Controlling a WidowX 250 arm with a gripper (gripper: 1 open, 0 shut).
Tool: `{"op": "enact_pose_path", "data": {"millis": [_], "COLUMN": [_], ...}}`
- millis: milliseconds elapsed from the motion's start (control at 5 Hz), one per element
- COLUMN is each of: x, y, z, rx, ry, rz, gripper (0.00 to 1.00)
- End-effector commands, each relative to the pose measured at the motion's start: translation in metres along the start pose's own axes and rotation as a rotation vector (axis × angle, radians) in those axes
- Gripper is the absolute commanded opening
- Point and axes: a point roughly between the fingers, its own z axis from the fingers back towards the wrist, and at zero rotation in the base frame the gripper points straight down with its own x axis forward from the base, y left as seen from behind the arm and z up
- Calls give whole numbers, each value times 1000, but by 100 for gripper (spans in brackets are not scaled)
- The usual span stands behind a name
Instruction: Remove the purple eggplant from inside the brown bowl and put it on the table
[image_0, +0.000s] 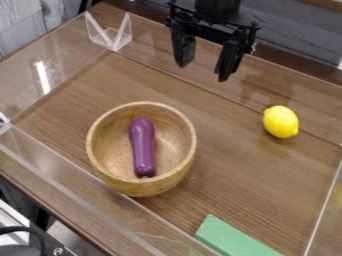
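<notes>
So the purple eggplant (140, 147) is lying inside the brown bowl (110, 165), which sits on the desk (247, 170) toward 8 o'clock of the frame. The hand (203, 56) hangs up at 12 o'clock, well apart from the bowl, released with its dark fingers (225, 62) spread and nothing between them; its upper part is cut off by the top edge. A yellow lemon (279, 121) sits at 3 o'clock. A green block (241, 240) at 5 o'clock is partly cropped.

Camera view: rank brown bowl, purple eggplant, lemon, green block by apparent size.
1. brown bowl
2. purple eggplant
3. lemon
green block: cut off by the frame edge and nearest the camera, so unranked.
</notes>
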Motion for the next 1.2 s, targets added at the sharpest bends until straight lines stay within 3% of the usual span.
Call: {"op": "enact_pose_path", "data": {"millis": [0,200,600,1000], "x": [-4,-23,-55,-68], "y": [2,10,27,37], "z": [-10,-25,-40,-52], "rx": [-2,-1,0,2], "ry": [28,56,59,69], "rz": [1,-5,-10,-6], "gripper": [100,100,100,100]}}
